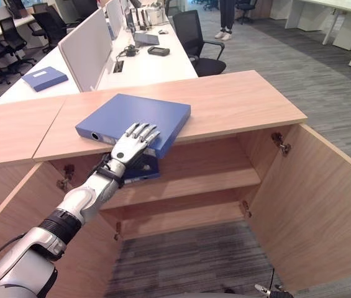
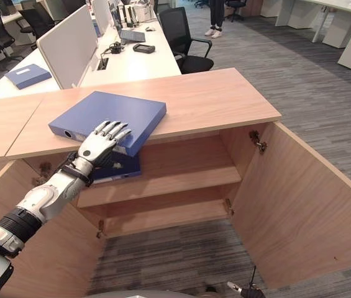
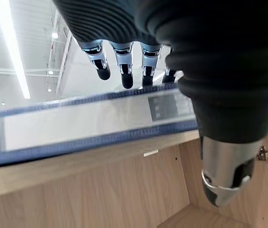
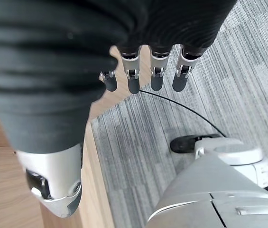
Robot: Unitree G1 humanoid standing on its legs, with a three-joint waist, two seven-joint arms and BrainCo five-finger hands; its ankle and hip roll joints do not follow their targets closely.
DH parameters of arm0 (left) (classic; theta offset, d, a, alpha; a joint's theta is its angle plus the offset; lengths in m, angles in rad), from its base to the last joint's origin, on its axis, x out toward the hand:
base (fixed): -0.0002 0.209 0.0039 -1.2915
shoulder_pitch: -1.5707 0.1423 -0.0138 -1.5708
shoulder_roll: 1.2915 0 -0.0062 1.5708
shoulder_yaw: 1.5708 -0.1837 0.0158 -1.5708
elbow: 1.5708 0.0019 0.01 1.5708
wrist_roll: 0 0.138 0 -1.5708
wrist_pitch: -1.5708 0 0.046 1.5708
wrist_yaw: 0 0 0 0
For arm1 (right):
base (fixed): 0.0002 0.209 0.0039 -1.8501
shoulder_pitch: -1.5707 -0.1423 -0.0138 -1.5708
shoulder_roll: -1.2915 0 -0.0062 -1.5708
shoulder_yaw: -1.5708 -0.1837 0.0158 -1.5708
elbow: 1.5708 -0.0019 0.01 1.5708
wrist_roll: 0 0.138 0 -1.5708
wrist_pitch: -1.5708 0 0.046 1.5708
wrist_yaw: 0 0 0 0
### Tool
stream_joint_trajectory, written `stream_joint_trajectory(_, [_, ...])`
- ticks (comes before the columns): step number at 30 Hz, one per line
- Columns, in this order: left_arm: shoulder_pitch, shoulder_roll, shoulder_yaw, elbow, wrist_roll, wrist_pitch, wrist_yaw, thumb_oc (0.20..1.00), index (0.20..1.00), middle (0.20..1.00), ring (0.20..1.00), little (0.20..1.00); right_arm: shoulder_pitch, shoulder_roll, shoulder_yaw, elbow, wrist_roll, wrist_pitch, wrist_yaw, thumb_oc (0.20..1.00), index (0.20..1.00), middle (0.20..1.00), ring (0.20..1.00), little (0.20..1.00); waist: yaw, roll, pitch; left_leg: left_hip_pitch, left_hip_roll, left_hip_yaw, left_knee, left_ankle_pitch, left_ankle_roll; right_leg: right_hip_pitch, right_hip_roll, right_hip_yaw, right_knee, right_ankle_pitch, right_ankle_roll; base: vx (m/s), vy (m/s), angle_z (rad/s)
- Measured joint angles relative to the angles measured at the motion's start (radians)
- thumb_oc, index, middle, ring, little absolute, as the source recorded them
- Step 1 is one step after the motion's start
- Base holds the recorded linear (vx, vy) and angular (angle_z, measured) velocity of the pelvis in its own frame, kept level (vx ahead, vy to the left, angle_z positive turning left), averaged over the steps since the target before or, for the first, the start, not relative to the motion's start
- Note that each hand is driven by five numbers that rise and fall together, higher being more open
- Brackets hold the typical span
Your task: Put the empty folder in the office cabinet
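The blue folder (image 1: 135, 121) lies flat on the wooden top of the office cabinet (image 1: 237, 102), left of the frame's centre, its near corner jutting out past the front edge above the open compartment. The left hand (image 1: 133, 141) comes up from the lower left and rests on that overhanging corner. Its fingers (image 3: 124, 71) lie straight and slightly spread over the top cover, while its thumb (image 3: 226, 173) sits below the folder's edge, apart from it; the hand is laid on the folder rather than clasped round it.

Just under the hand, a second blue folder (image 1: 143, 169) lies on the upper shelf (image 1: 212, 180) inside the cabinet. Both cabinet doors stand wide open, the right door (image 1: 324, 205) filling the lower right of the frame.

The right hand (image 4: 143, 71) hangs low over the grey carpet (image 4: 219, 71) beside the right door's edge, fingers straight and loosely apart, holding nothing.

In the upper left, a white bench (image 1: 144, 65) carries another blue folder (image 1: 45, 78), with a black office chair (image 1: 194, 40) beside it. A person's legs (image 1: 226, 15) show at the top edge.
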Motion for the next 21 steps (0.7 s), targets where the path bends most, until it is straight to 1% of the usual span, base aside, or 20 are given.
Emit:
stream_joint_trajectory(6, [-0.021, 0.0, -0.002, 0.027, 0.0, 0.0, 0.0, 1.0, 1.0, 1.0, 1.0, 1.0, 0.0, 0.0, 0.0, 0.0, 0.0, 0.0, 0.0, 1.0, 1.0, 1.0, 1.0, 1.0, 0.0, -0.003, 0.001, 0.0, 0.0, 0.001, 0.0, 0.0, 0.0, 0.0, 0.0, 0.0, 0.0, 0.0, 0.0, 0.0, 0.0, 0.0])
stream_joint_trajectory(9, [-0.046, 0.0, -0.002, 0.04, 0.0, 0.017, 0.0, 1.0, 1.0, 1.0, 1.0, 1.0, -0.001, 0.0, 0.0, 0.0, 0.0, 0.0, 0.0, 1.0, 1.0, 1.0, 1.0, 1.0, -0.001, -0.005, 0.0, 0.0, 0.0, 0.001, 0.0, 0.0, 0.0, 0.0, 0.0, 0.001, 0.0, 0.0, 0.0, 0.0, 0.0, 0.0])
stream_joint_trajectory(16, [-0.079, -0.001, -0.005, 0.07, -0.001, 0.021, 0.0, 1.0, 1.0, 1.0, 1.0, 1.0, 0.0, 0.0, 0.0, 0.0, 0.0, 0.0, 0.001, 1.0, 1.0, 1.0, 1.0, 1.0, -0.003, -0.011, -0.004, 0.001, 0.0, 0.004, 0.0, 0.0, 0.0, -0.001, 0.001, 0.003, 0.0, 0.0, 0.0, 0.0, 0.0, 0.0])
stream_joint_trajectory(21, [-0.089, -0.001, -0.033, 0.07, -0.001, 0.023, 0.001, 1.0, 1.0, 1.0, 1.0, 1.0, -0.003, 0.0, 0.0, 0.0, 0.0, 0.0, 0.001, 1.0, 1.0, 1.0, 1.0, 1.0, -0.003, -0.016, -0.006, 0.001, 0.0, 0.006, 0.0, 0.0, -0.001, -0.001, 0.001, 0.004, 0.0, 0.0, 0.0, 0.0, 0.0, 0.0])
